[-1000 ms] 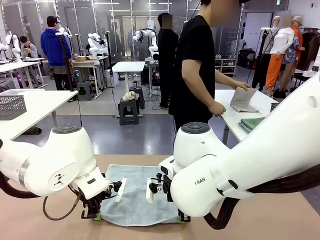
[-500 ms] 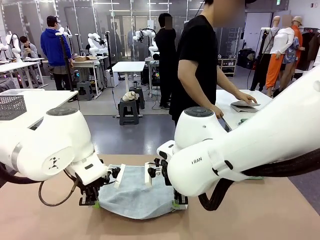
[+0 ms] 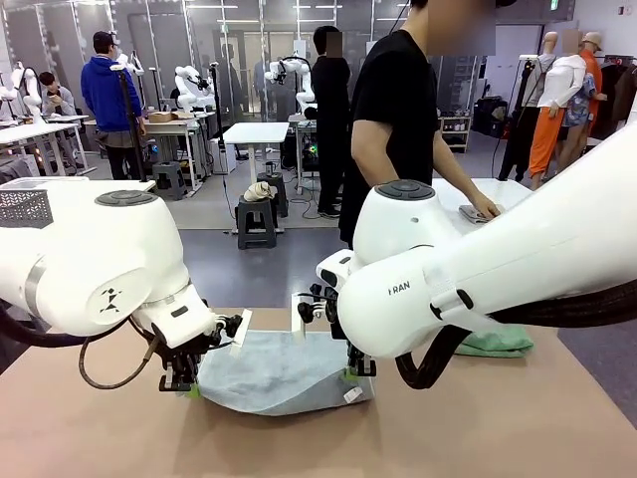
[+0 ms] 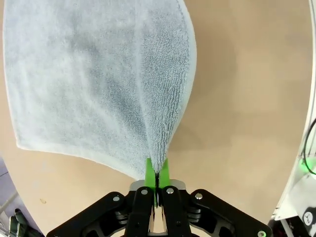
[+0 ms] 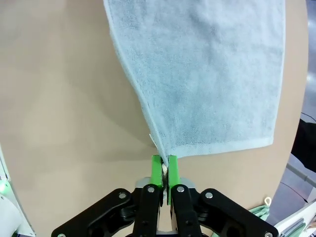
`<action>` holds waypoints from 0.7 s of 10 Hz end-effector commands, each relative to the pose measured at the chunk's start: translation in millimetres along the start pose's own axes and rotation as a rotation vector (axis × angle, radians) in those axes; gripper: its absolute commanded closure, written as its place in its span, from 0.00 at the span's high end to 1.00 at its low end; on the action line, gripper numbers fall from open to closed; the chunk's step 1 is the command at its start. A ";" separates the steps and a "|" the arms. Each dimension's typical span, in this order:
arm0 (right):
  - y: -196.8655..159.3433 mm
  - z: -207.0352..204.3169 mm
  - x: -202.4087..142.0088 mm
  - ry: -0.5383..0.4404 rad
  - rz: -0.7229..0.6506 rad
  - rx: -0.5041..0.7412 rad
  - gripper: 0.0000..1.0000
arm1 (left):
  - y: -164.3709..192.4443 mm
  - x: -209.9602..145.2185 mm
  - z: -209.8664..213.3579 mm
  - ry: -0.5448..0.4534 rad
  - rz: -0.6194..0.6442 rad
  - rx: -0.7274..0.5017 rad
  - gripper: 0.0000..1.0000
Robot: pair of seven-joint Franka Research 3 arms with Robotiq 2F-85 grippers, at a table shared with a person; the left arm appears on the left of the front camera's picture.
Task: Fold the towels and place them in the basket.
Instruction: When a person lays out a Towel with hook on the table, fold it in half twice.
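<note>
One tan table (image 3: 90,438) w/ blue-grey towel (image 3: 279,373), mint towel (image 3: 498,342); lab tables (image 3: 257,132) behind.

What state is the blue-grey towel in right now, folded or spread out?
Spread, not yet folded: the left gripper and right gripper each pinch a corner of the blue-grey towel, holding one edge raised.
</note>
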State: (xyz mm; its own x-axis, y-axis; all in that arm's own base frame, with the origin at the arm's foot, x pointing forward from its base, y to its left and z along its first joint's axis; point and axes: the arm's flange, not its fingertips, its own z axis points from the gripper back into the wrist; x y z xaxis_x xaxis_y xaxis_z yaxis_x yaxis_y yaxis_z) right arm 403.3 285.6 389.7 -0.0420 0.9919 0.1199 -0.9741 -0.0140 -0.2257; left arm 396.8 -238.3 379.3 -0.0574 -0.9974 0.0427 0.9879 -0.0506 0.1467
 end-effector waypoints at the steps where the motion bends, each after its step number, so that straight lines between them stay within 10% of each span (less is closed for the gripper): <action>1: -6.3 3.0 -5.5 0.016 0.031 0.008 0.06 | 6.9 -0.9 3.4 0.034 0.003 -0.003 0.03; 7: -1.8 0.8 -1.4 0.004 0.001 0.000 0.06 | 1.6 -0.5 1.1 0.000 0.002 0.000 0.03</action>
State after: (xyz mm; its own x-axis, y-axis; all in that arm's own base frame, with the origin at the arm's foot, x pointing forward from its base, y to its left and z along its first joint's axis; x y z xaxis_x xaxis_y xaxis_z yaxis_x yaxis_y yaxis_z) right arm 405.0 283.9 390.5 -0.0449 0.9927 0.1115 -0.9735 -0.0185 -0.2278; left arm 398.4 -237.9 380.5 -0.0556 -0.9975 0.0426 0.9880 -0.0488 0.1466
